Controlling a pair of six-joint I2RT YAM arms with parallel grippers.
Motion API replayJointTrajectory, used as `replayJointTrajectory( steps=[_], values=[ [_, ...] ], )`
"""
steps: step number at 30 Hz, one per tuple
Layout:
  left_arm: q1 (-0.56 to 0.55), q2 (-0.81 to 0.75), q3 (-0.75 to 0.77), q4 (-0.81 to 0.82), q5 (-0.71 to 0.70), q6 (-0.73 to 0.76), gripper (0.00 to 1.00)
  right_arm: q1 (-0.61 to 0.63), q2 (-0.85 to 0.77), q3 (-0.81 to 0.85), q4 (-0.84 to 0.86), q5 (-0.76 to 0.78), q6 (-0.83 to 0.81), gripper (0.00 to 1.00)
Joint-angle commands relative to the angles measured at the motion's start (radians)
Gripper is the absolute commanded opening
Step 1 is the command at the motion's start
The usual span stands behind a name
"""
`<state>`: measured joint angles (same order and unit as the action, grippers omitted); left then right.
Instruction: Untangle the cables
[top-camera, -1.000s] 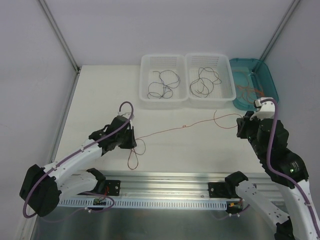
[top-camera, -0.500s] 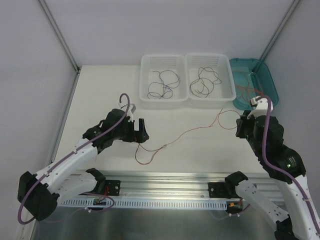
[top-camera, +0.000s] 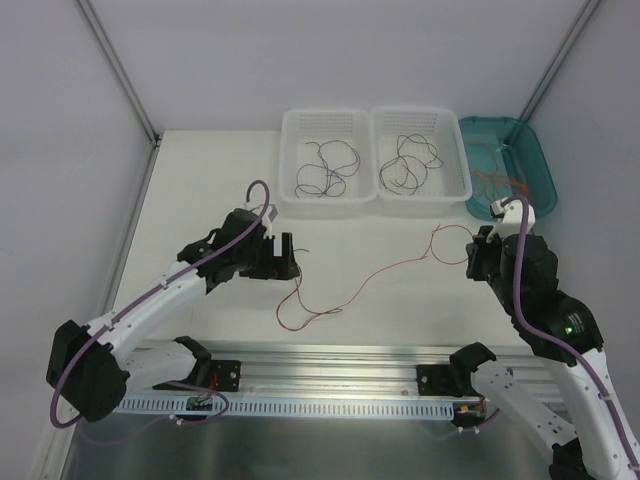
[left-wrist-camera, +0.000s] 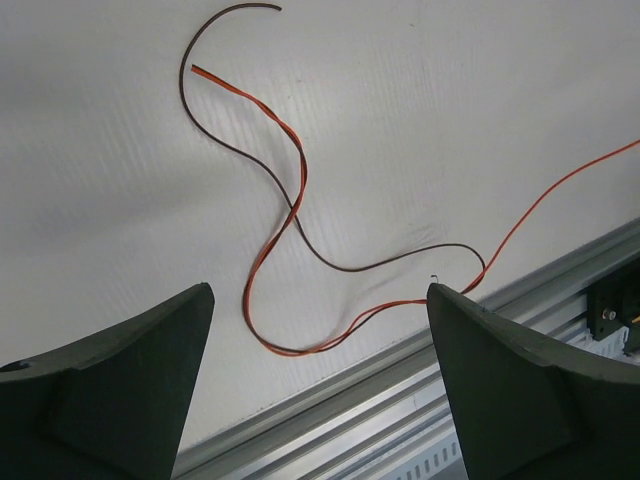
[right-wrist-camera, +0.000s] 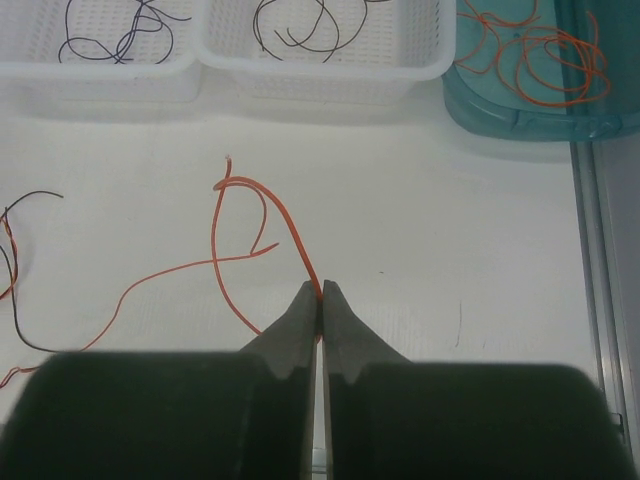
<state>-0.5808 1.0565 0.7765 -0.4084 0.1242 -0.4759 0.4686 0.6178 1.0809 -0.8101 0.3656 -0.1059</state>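
The cables here are a thin red one (top-camera: 395, 266) and a dark one lying slack on the white table. In the left wrist view the red cable (left-wrist-camera: 300, 170) and the dark cable (left-wrist-camera: 400, 262) cross each other in loose curves near the metal rail. My left gripper (top-camera: 285, 258) hovers above them, open, with nothing between its fingers (left-wrist-camera: 110, 380). My right gripper (top-camera: 478, 258) is shut on the red cable (right-wrist-camera: 285, 215) near its looped right end, the strand pinched at the tips (right-wrist-camera: 320, 290).
Two white baskets (top-camera: 290, 205) (top-camera: 420, 200) at the back hold dark wires. A teal tray (top-camera: 545, 180) to their right holds red wires. A metal rail (top-camera: 340, 355) runs along the near edge, and white walls enclose the table.
My left gripper has opened and let go of the cable, then shifted a little right. The stretched red cable has gone slack and dropped onto the table. The right gripper has drifted slightly left.
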Motion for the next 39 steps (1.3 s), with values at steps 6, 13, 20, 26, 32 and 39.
replayJointTrajectory(
  steps=[6, 13, 20, 26, 32, 39],
  values=[
    [-0.053, 0.230, 0.181, -0.003, 0.052, -0.018, 0.82, -0.004, -0.032, -0.042, 0.038, -0.082, 0.000, 0.01],
    [-0.175, 0.316, 0.179, -0.004, -0.034, -0.064, 0.62, -0.004, -0.032, -0.062, 0.057, -0.125, 0.003, 0.01],
    [-0.269, 0.382, 0.165, -0.004, -0.115, -0.110, 0.60, -0.004, -0.021, -0.090, 0.081, -0.162, 0.011, 0.01],
    [-0.317, 0.467, 0.234, 0.000, -0.120, -0.113, 0.57, -0.005, -0.024, -0.101, 0.086, -0.180, 0.012, 0.01],
    [-0.346, 0.462, 0.268, 0.006, -0.142, -0.062, 0.57, -0.004, -0.015, -0.111, 0.074, -0.205, 0.006, 0.01],
    [-0.346, 0.395, 0.129, 0.006, -0.329, -0.234, 0.63, -0.004, -0.026, -0.133, 0.077, -0.217, 0.006, 0.01]
  ],
)
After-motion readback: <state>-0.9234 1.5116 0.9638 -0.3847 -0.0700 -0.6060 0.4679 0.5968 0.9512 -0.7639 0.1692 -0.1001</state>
